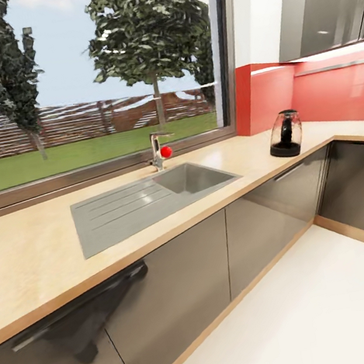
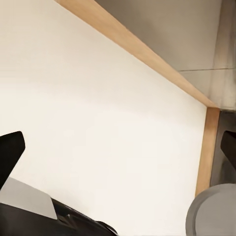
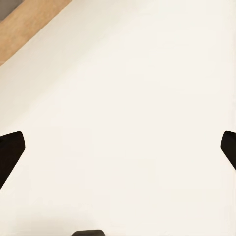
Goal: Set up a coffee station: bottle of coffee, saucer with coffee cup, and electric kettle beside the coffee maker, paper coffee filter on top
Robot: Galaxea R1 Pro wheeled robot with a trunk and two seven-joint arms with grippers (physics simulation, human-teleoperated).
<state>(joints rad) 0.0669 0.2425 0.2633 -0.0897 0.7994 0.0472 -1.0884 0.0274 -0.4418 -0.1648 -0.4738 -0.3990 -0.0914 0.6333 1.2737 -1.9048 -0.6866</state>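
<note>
Transit step judged. Electric kettle [image 1: 285,134] stands on the kitchen countertop [image 1: 35,260], well beyond the sink [image 1: 150,202], near the red wall. Left gripper [image 2: 118,147] and right gripper [image 3: 118,147] are spread wide, nothing held, floor beneath. Closer approach to the kettle is judged needed next

The long tan wood-look kitchen countertop [image 1: 35,260] runs along the wall under a wide window [image 1: 87,73]. An inset grey steel sink [image 1: 150,202] sits in it, with a chrome tap [image 1: 156,150] behind the basin. Further right, near the corner, the rounded clear glass electric kettle [image 1: 285,134] stands upright on the counter. Between each gripper's spread jaws lies pale floor [image 3: 128,118].
</note>
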